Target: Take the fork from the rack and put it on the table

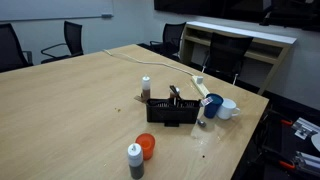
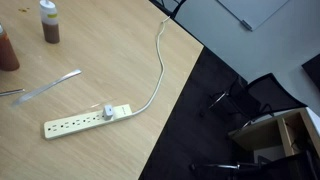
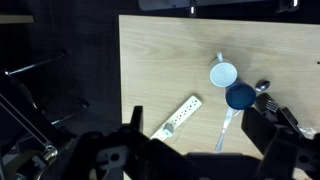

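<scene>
The knife (image 3: 225,128) lies flat on the light-wood table (image 3: 160,60), just below the blue cup (image 3: 239,97). It also shows as a silvery strip in an exterior view (image 2: 50,87). The black rack (image 1: 171,109) stands mid-table with dark utensils sticking up in it; in the wrist view only its edge (image 3: 296,122) shows at the far right. My gripper (image 3: 200,150) is high above the table, open and empty, with its dark fingers on either side of the knife and the power strip. The gripper is out of view in both exterior views.
A white power strip (image 3: 180,116) with its cord lies near the table edge (image 2: 85,122). A white cup (image 3: 223,74) stands beside the blue cup, with a spoon (image 3: 262,88) close by. A bottle and an orange cup (image 1: 147,145) stand in front of the rack. Office chairs surround the table.
</scene>
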Action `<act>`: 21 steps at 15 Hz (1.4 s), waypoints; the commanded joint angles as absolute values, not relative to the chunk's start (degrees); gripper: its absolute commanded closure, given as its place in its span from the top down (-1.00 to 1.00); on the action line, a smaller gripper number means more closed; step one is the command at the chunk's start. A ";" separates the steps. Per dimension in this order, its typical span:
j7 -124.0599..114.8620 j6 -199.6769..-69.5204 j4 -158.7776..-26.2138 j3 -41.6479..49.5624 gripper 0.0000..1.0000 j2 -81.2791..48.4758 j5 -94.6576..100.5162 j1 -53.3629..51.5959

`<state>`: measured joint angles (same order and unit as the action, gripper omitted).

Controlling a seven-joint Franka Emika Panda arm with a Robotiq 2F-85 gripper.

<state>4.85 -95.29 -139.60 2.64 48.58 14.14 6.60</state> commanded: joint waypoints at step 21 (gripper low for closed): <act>2.10 -105.77 -147.87 0.39 1.00 37.61 13.92 0.19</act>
